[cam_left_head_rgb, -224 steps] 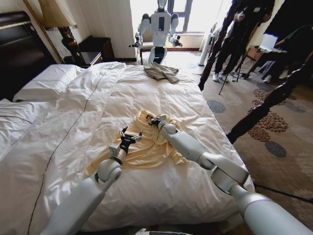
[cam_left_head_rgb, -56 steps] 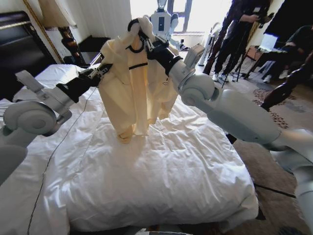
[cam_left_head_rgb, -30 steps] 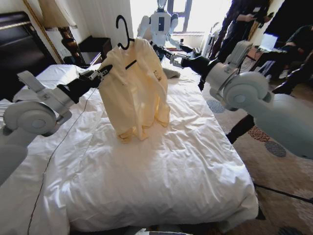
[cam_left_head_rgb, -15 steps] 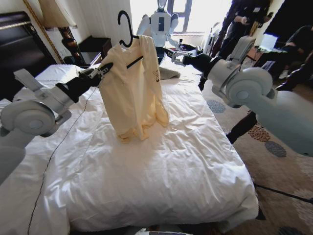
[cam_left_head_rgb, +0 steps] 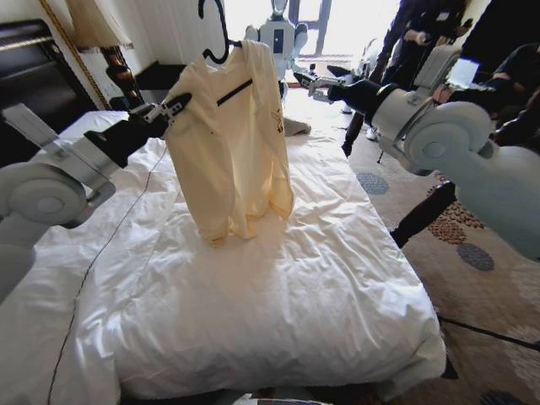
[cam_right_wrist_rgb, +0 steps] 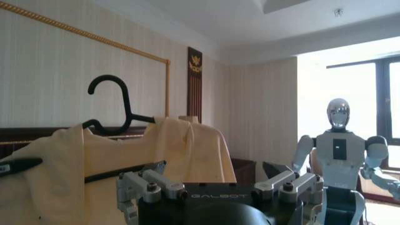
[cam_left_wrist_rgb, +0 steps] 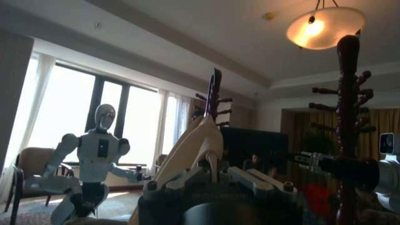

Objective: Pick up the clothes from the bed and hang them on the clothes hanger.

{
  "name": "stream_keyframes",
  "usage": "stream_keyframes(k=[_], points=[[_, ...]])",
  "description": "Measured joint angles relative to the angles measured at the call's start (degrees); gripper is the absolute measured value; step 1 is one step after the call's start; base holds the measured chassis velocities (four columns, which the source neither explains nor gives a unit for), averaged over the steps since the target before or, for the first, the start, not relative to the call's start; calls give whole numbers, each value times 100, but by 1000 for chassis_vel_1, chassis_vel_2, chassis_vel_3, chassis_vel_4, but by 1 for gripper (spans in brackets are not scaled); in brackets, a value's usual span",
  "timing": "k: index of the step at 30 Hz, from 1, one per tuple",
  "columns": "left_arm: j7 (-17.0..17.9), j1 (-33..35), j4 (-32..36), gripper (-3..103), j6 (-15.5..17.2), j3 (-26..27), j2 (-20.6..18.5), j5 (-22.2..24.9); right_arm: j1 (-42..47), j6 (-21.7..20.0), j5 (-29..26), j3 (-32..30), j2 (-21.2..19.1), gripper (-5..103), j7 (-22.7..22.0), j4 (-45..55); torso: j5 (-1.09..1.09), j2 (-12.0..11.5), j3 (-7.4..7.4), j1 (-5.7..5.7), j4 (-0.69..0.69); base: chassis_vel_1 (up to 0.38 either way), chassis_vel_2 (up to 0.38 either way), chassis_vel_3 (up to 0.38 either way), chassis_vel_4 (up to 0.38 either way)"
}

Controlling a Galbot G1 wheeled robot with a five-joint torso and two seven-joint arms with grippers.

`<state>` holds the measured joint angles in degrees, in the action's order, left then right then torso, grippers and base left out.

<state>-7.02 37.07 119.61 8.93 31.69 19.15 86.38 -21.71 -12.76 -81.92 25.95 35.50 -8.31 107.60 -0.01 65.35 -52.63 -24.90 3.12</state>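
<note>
The cream top (cam_left_head_rgb: 232, 143) hangs on the hanger (cam_left_head_rgb: 216, 38) above the bed (cam_left_head_rgb: 278, 278), left tool (cam_left_head_rgb: 173, 108) pinching one shoulder; right tool (cam_left_head_rgb: 305, 81) spread, apart. Lopsided, it might slide off.

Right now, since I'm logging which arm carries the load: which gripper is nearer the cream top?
Left. The left gripper grips the cream top at its shoulder; the right gripper hangs apart beside it, jaws open.

The word "GALBOT" stands on the right gripper (cam_right_wrist_rgb: 218, 185) housing.
</note>
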Motion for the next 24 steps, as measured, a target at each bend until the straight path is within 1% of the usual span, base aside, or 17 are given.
stream_keyframes(k=[2,4,5,7,8,9,11,13,14,15,17,18,20,21,24], points=[[-54,72,28,2,-4,16,2,-17,-33,-15,-2,12,2,100,7,-18,-1,0,0,0,-1,0,0,0,0],[-176,185,72,2,-11,70,32,-20,-254,-68,-65,97,20,100,133,-176,-2,0,0,0,0,0,0,0,0],[-176,185,72,2,-11,70,32,-20,-254,-68,-65,97,20,100,133,-176,-2,0,0,0,0,0,0,0,0],[-453,311,56,2,-31,216,40,-2,-835,-177,-269,420,95,100,544,-615,0,0,0,0,0,0,0,0,0],[-636,379,16,2,-39,312,32,2,-1201,-269,-425,658,157,100,826,-915,0,0,0,0,0,0,0,0,0],[-636,379,16,2,-39,312,32,2,-1201,-269,-425,658,157,100,826,-915,0,0,0,0,0,0,0,0,0],[-944,545,-42,2,-45,527,10,39,-1918,-506,-789,1111,343,100,1459,-1543,-2,0,0,0,0,0,0,0,0],[-1250,719,-92,2,-46,741,6,65,-2520,-864,-1106,1443,592,100,2208,-2268,-4,0,0,-1,-2,0,0,0,0],[-1250,719,-92,2,-46,741,6,65,-2520,-864,-1106,1443,592,100,2208,-2268,-4,0,0,-1,-2,0,0,0,0],[-1394,769,-113,2,-46,800,5,69,-2732,-1034,-1151,1549,747,100,2600,-2636,-3,0,0,0,0,0,0,0,0],[-1688,818,-176,2,-43,882,1,70,-3067,-1425,-1023,1627,1192,100,3590,-3516,-2,0,0,0,1,0,0,0,0],[-1688,818,-176,2,-43,882,1,70,-3067,-1425,-1023,1627,1192,100,3590,-3516,-2,0,0,0,1,0,0,0,0],[-1881,815,-256,2,1,923,-25,76,-3338,-1607,-732,1819,1587,100,4423,-4103,-3,0,0,-1,-2,0,0,0,0],[-1881,815,-256,2,1,923,-25,76,-3338,-1607,-732,1819,1587,100,4423,-4103,-3,0,0,-1,-2,0,0,0,0],[-2093,809,-390,2,40,927,-60,76,-3617,-1665,-335,2206,1777,100,5310,-4553,-6,-1,-1,-2,-4,0,0,0,0]])
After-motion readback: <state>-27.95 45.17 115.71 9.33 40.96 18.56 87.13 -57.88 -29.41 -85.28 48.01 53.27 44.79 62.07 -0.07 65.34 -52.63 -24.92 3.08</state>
